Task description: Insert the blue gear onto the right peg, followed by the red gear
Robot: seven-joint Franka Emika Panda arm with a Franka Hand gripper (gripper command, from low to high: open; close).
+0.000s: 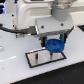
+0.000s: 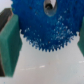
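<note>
Exterior view, hand [image 1: 53,41] clamping blue gear [image 1: 54,46] above grey plate [image 1: 37,59]

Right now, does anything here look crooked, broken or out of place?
Nothing stands out. The pincer holds the blue gear above the grey plate, and in the wrist view the gear sits between the green pads, teeth looking intact as far as the blur allows. The red gear is not in view.

A white arm [image 1: 30,15] with black cables [image 1: 15,29] carries a grey hand with dark, green-padded jaws.
</note>
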